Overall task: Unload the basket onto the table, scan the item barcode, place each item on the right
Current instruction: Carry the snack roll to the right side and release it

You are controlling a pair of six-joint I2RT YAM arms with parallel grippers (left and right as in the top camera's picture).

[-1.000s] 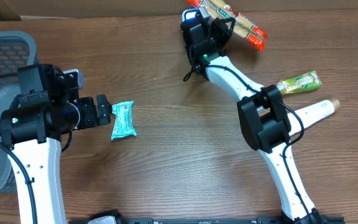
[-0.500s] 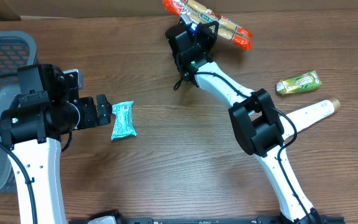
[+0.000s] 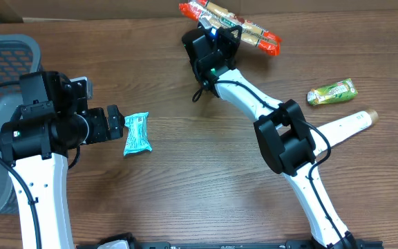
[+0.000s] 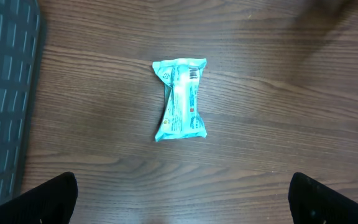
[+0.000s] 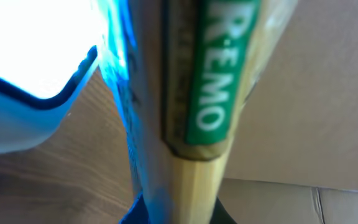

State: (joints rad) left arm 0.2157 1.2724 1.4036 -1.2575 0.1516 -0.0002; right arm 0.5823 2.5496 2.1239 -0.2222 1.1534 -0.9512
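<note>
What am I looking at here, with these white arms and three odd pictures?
These are two robot arms at a wooden table. One picture looks down from above; the other two come from a camera on each wrist. The left fingers stand open beside a teal packet, which that wrist's camera shows. The right fingers are shut on a long red-ended pasta packet, which fills its close-up. A green packet and a grey basket are also there.
</note>
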